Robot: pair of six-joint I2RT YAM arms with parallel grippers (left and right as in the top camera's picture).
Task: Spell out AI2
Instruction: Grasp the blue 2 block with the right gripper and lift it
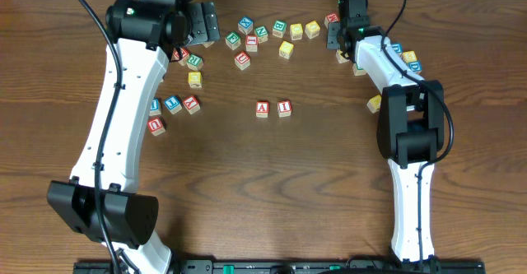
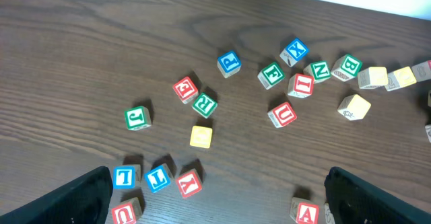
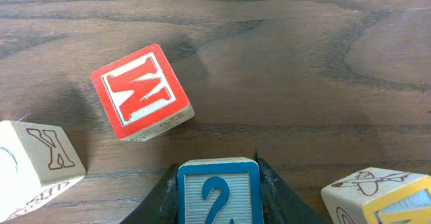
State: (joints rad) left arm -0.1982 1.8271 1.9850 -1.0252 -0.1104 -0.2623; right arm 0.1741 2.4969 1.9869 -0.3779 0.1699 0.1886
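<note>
My left pincer (image 2: 219, 200) hangs spread as wide as it goes, holding nothing, above a scatter of spare cubes (image 2: 201, 136) at the back left of the counter (image 1: 247, 183). In the middle, the red "A" cube (image 1: 263, 108) and the red "I" cube (image 1: 284, 108) sit side by side in a row, so I judge two of the three characters placed. At the back right, my right pincer (image 3: 219, 197) has its jaws against both sides of the blue "2" cube (image 3: 219, 183), which looks not yet lifted. What is left is carrying it to the bare wood just right of the "I". A red W-or-M cube (image 3: 141, 93), a "K" cube (image 3: 40, 160) and a picture cube (image 3: 377, 197) crowd near it, none touching.
</note>
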